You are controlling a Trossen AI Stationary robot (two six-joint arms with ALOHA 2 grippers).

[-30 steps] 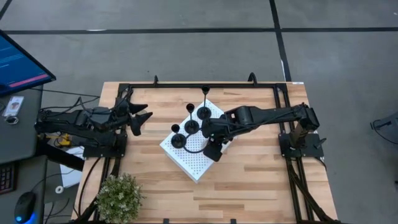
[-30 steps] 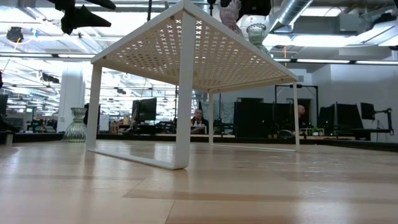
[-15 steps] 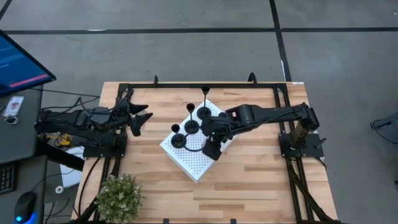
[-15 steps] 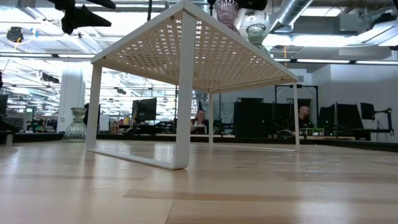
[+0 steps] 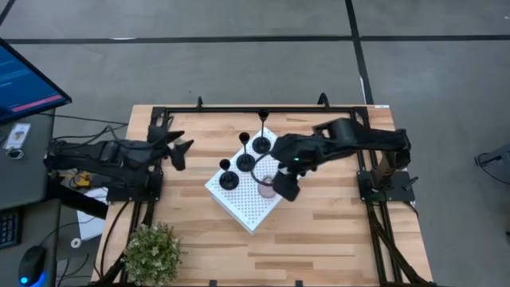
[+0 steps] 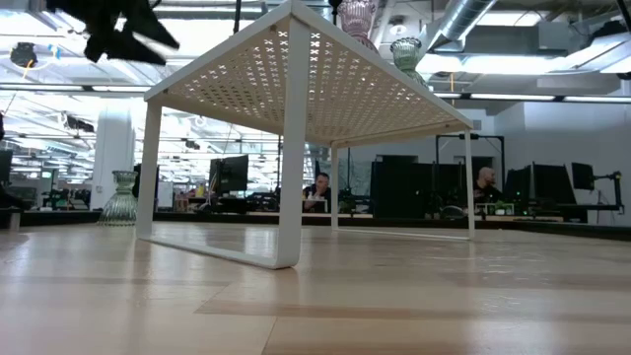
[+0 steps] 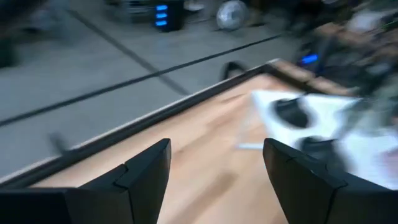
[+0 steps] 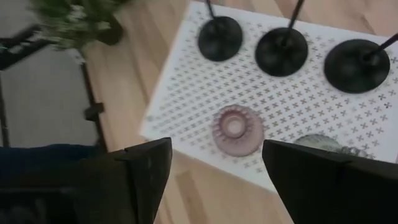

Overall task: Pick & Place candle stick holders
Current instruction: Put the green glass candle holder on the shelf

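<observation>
Bright overhead light, wrist views blurred

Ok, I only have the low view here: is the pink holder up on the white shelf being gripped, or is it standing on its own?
Observer: On its own. In the right wrist view the pink holder stands on the white shelf with nothing touching it.
Operator: And where is the right gripper?
Observer: The right gripper is open above the shelf's edge, beside that holder.
Operator: What else is up there?
Observer: Three black holders in a row, and a pale holder beside the pink one. The left gripper is open and empty over the table's left side.
</observation>
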